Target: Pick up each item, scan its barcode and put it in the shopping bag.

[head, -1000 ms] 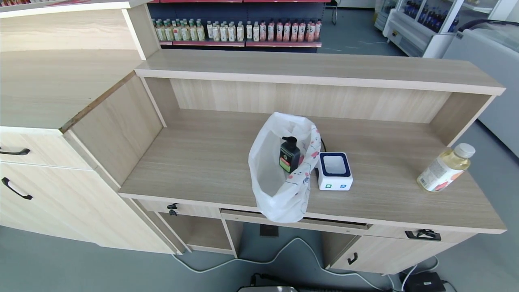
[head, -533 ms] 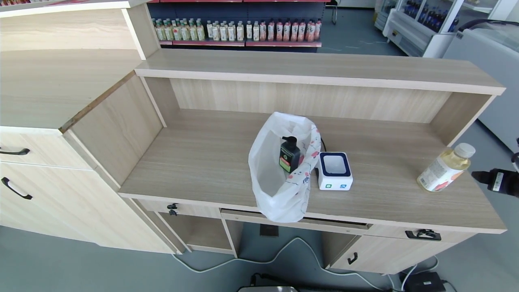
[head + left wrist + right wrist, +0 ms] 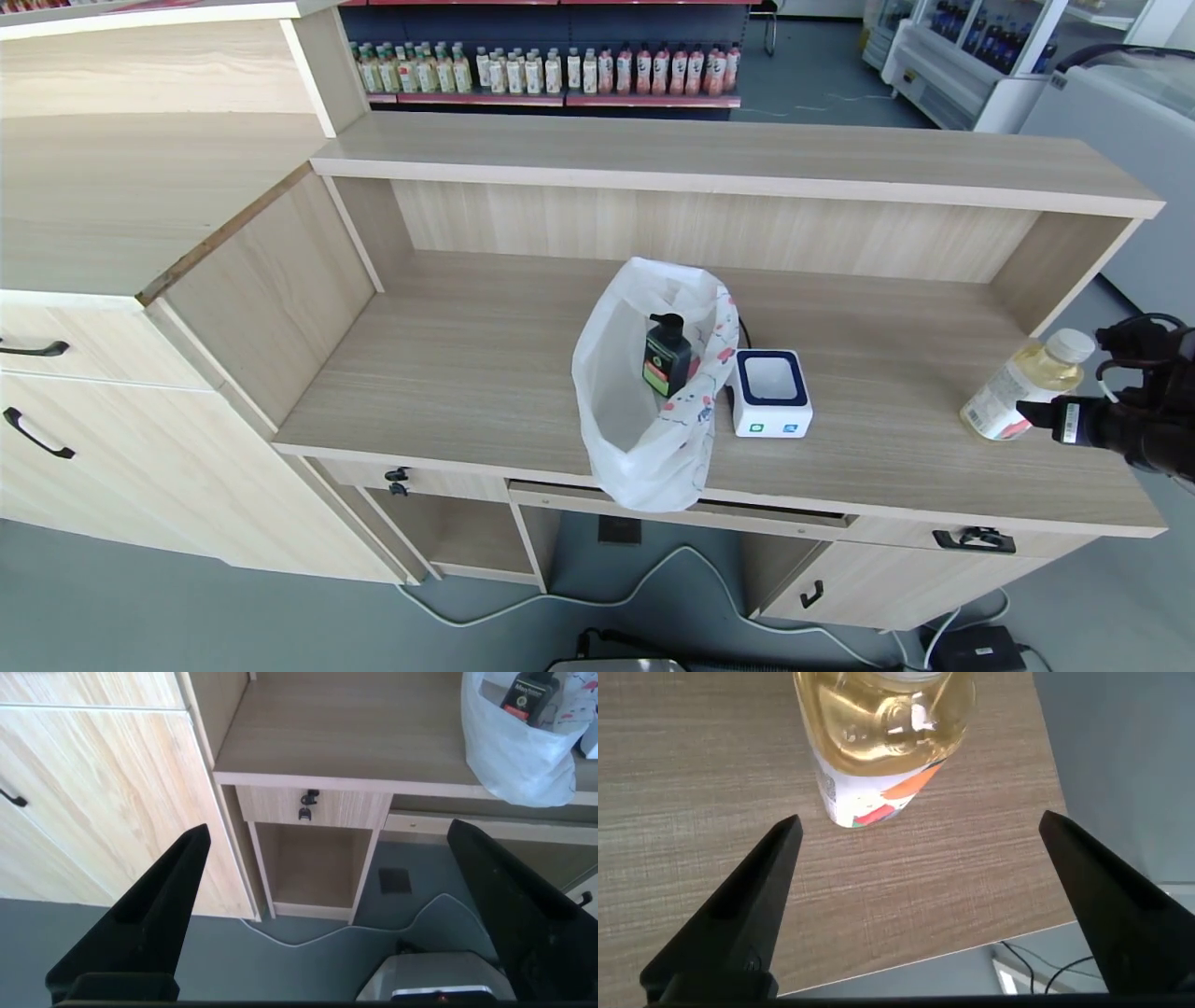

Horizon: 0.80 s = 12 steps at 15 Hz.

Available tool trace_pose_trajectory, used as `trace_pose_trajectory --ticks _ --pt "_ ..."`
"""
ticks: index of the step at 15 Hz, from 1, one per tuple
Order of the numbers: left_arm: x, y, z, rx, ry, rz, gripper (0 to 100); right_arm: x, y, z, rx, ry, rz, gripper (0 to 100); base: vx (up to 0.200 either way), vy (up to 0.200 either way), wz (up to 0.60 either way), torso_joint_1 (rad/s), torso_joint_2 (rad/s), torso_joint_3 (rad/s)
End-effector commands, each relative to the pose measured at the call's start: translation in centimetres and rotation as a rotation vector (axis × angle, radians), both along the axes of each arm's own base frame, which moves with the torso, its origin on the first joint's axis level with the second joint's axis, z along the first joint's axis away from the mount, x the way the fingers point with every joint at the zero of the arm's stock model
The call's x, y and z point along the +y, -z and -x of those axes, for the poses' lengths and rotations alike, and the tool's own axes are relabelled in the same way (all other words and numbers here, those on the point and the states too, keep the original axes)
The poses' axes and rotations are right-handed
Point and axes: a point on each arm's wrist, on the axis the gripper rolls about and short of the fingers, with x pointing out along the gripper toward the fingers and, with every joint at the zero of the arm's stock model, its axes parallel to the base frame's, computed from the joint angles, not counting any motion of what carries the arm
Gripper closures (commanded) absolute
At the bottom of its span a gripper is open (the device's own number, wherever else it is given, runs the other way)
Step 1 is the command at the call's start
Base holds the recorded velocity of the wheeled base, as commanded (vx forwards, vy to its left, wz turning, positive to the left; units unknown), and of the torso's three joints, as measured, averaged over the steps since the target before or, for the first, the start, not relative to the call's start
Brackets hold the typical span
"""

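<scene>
**Head view: bag point(image 3: 616, 420) and scanner point(image 3: 771, 394) mid-counter, drink bottle point(image 3: 1022, 387) at the right end**

The left gripper point(image 3: 327, 919) is held high in front of the wooden counter point(image 3: 467, 373). In the left wrist view its two dark fingers point(image 3: 140, 924) are spread wide apart and hold nothing. Past them is the counter's front edge, with a small locked drawer point(image 3: 313, 807) under it.

The white shopping bag stands open near the front edge at the middle of the counter, and its lower part sags over that edge. A black pump bottle point(image 3: 667, 359) sits inside it, with its pump head rising at 12 o'clock.

The white scanner with a dark blue rim sits just beside the bag, at the bag's 3 o'clock. Its window faces up.

The drink bottle is well apart from the scanner, at the scanner's 3 o'clock and near the counter's right end. It holds pale yellow liquid and has a white cap and an orange and white label.

The right gripper point(image 3: 920, 919) is at the bottle's 4 o'clock, above the counter top near its right end. Its fingers point(image 3: 738, 933) are spread wide and empty. In the right wrist view the bottle lines up with the gap between them and is clear of both fingers.
</scene>
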Motion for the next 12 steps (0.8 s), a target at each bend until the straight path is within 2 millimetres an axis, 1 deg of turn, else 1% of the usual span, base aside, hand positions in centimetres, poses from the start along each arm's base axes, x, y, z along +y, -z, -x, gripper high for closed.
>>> trace_pose_trajectory --ticks 1,2,3,8,12 --pt "0.0 0.0 0.0 -0.001 0.000 0.000 0 -0.1 1.1 -0.4 0.027 -0.004 -0.004 0 0.000 0.000 0.00 0.000 0.00 0.000" --pt "0.0 0.0 0.0 -0.001 0.000 0.000 0 -0.1 1.2 -1.2 -0.009 -0.018 0.019 0 0.000 0.000 0.00 0.000 0.00 0.000" --pt "0.0 0.0 0.0 -0.001 0.000 0.000 0 0.1 1.4 -1.6 -0.014 -0.026 0.022 0 0.000 0.000 0.00 0.000 0.00 0.000" --pt "0.0 0.0 0.0 -0.001 0.000 0.000 0 -0.3 2.3 -2.6 -0.021 -0.028 0.026 0 0.000 0.000 0.00 0.000 0.00 0.000" --pt "0.0 0.0 0.0 -0.001 0.000 0.000 0 0.4 2.7 -3.9 -0.057 -0.057 0.035 0 0.000 0.000 0.00 0.000 0.00 0.000"
